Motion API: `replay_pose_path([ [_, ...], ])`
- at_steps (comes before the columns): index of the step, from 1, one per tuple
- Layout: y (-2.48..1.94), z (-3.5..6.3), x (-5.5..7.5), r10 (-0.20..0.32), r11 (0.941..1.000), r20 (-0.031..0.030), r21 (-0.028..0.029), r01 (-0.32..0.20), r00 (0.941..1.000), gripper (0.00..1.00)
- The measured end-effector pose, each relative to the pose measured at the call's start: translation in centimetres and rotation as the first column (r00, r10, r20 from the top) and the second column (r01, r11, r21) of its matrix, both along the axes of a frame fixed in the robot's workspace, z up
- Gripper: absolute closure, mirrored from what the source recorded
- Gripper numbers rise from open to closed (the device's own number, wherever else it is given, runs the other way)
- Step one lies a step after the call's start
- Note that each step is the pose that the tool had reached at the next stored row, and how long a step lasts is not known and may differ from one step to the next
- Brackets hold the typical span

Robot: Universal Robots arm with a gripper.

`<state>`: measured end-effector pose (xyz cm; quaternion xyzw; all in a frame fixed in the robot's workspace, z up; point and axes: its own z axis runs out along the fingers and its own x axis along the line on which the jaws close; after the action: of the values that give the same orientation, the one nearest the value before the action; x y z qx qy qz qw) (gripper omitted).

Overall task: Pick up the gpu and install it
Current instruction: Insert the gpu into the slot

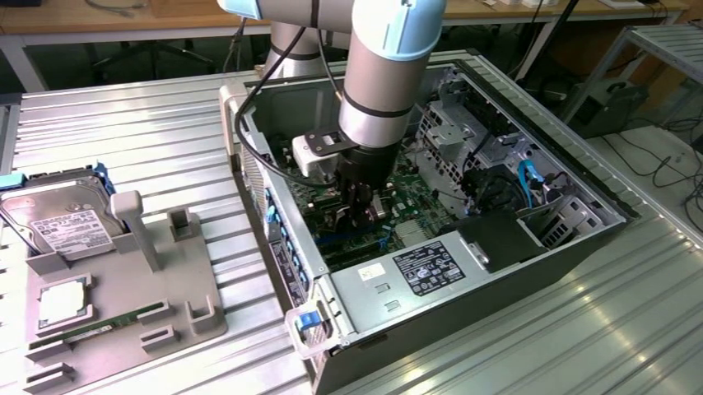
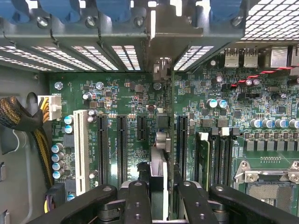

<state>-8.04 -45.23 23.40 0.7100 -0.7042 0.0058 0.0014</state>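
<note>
Installation step: pincer [image 2: 159, 189], closed on the gpu [image 2: 159, 140], holds it edge-down over the motherboard [image 2: 126, 100]; seating needs exact slot alignment.

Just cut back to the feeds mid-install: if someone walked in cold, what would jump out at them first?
Probably the arm plunged into the open computer case, its gripper low over the green motherboard. In the wrist view the gpu stands edge-on between the fingers, in line with the black expansion slots. On the exterior view's left, a grey fixture tray holds a hard drive.
</note>
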Motion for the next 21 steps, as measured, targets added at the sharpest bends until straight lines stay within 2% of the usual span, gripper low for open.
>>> replay_pose_path([
  [4, 0.01, -0.36, 0.0, 0.0, 1.0, 0.0001, -0.0001, 0.0, 1.0, 0.72],
  [6, -0.01, -0.7, -0.1, 0.0, 1.0, -0.0007, -0.0018, 0.0, 1.0, 0.72],
  [8, 0.01, -1.07, -0.1, 0.0, 1.0, -0.0001, -0.0003, 0.0, 1.0, 0.72],
  [21, 0.01, -1.09, -0.1, 0.0, 1.0, 0.0009, 0.0005, 0.0, 1.0, 0.72],
])
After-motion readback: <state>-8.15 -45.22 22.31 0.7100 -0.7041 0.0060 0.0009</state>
